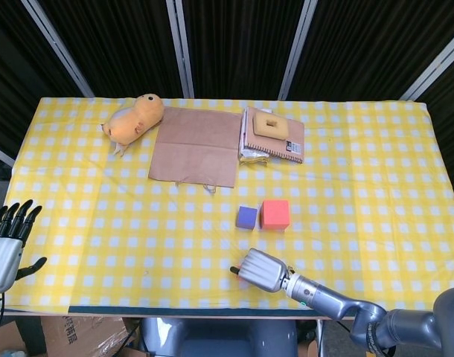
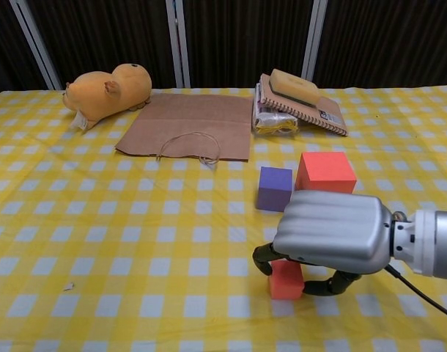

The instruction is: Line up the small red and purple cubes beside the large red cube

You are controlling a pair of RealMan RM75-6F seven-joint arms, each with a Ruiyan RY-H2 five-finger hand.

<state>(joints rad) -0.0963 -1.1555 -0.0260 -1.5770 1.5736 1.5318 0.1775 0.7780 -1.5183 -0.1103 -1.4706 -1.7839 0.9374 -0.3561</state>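
Right hand [image 2: 333, 233] low, fingers curled; left hand [image 1: 5, 249] fingers apart.

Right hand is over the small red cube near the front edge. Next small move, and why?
Probably close the right hand firmly on the small red foam cube and lift it a little. The fingers curl around it, but it looks to sit on the yellow checked tablecloth, well short of the small purple cube and large red cube. A secure hold should come before carrying it to the row.

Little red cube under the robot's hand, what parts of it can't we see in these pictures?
- Small red cube: head view hides it entirely under the right hand; chest view shows its front and most of its top, with the right hand covering its back edge.
- Whether the fingers actually grip it: cannot tell in either view.
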